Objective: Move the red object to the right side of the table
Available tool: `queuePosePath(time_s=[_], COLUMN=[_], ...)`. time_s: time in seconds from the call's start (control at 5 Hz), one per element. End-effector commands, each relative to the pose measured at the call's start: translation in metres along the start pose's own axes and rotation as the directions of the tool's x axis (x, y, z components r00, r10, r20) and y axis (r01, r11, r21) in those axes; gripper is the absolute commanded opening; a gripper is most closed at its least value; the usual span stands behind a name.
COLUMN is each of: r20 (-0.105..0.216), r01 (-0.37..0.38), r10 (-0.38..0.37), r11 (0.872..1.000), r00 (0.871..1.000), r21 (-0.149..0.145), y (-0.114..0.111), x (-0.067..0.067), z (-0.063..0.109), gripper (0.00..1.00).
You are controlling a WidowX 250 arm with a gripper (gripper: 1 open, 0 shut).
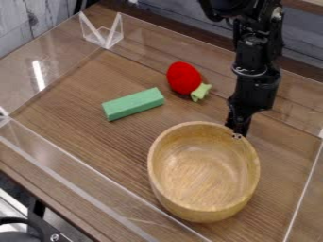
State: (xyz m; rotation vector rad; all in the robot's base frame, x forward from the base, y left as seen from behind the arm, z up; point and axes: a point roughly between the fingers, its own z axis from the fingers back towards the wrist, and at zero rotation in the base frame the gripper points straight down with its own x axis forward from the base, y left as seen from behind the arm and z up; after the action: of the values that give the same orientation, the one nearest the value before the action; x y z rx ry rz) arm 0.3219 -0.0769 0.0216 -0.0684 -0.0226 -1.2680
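Over the wooden bowl's [203,170] far rim I see my gripper [236,128] clenched empty; red object [186,76] sits left of it, near green block [134,104].

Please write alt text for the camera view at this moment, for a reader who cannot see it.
A black robot arm's shut gripper points down at the far rim of a wooden bowl, holding nothing. A red strawberry toy lies on the wooden table to the gripper's left, apart from it, with a green block further left.
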Motion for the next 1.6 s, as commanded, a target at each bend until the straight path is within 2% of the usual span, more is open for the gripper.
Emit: queuePosePath(time_s=[0.0,0.6,0.8,1.0,1.4], r20=[0.029,0.046,0.048,0.049,0.054], r01=[0.006,-0.003,-0.02,-0.035,-0.037], r10=[-0.007,0.001,0.017,0.032,0.033], r11=[0.999,0.999,0.999,0.998,0.997], r00=[1.0,0.999,0.999,0.998,0.998], r21=[0.036,0.039,0.05,0.061,0.065], y=[0.007,0.009,0.01,0.01,0.011], x=[0.007,0.006,0.002,-0.002,-0.007], z=[0.009,0.005,0.013,0.022,0.024], gripper=[0.0,0.0,1.0,1.0,1.0])
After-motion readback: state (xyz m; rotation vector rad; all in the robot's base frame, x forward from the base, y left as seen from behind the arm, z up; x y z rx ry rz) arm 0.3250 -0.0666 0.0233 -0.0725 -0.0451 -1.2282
